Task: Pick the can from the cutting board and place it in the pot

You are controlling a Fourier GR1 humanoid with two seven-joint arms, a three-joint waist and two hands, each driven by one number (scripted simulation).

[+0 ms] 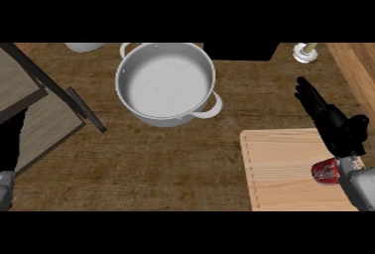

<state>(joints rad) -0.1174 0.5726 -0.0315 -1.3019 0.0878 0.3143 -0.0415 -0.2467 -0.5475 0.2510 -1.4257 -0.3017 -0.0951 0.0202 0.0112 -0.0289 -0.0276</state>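
A red can (324, 172) stands on the pale wooden cutting board (282, 168) at the lower right, partly hidden by my right forearm. My right hand (330, 119) hovers above the board's far edge with its fingers straight and pointing away, open and holding nothing; the can lies near its wrist. The silver pot (166, 82) with two side handles sits empty at the upper middle, well to the left of the can. Only a grey bit of my left forearm shows at the lower left edge; the left hand is partly in view.
A dark-framed wooden structure (44, 114) takes up the left side. A white bottle-like object (306, 52) stands at the top right, and a pale round object (84, 46) peeks in at the top left. Brown counter (168, 163) lies between pot and board.
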